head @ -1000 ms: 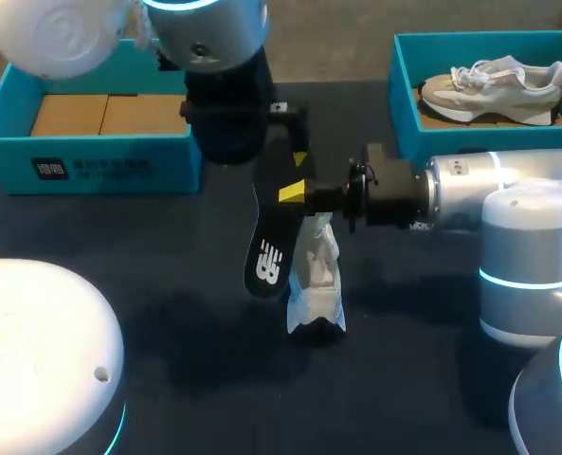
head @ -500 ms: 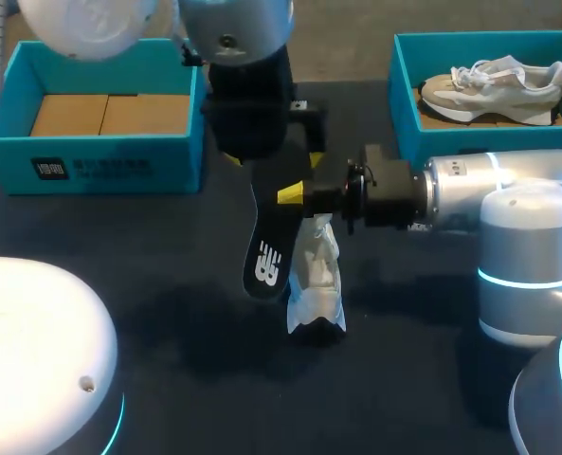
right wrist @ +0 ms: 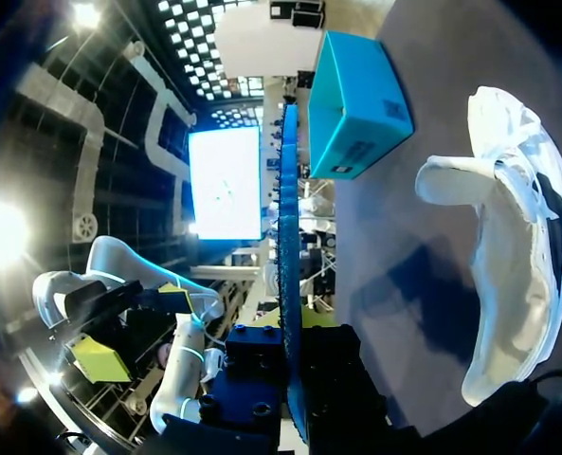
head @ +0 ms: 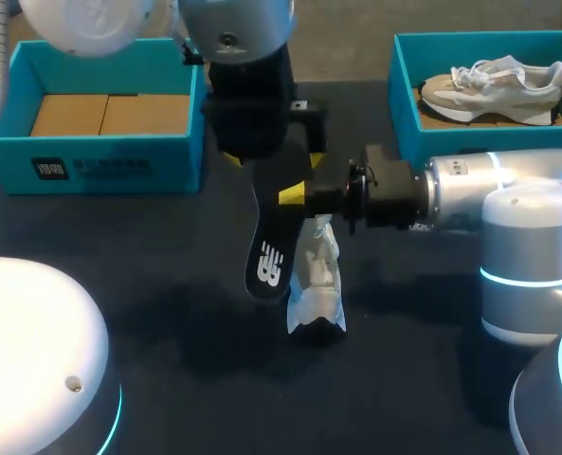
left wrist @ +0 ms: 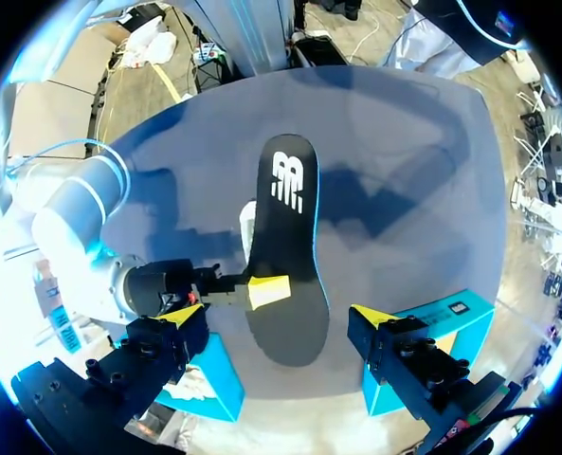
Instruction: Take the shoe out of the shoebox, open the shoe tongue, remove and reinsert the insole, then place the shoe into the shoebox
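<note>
In the head view the black insole [head: 269, 248] is held clear of the bench [head: 148, 284], over its middle. The right end effector [head: 295, 196] is closed on the insole's side near the wider end. The white shoe [head: 316, 284] lies just beside it on the bench. The left end effector [head: 267, 163] hangs above the wider end, its fingers largely hidden.

In the left wrist view those fingers are seen spread wide, gripping nothing.

In the right wrist view the insole is seen edge-on, and the right fingertips cannot be made out. The insole is judged light, thin and floppy, best pinched across its wider end.
</note>
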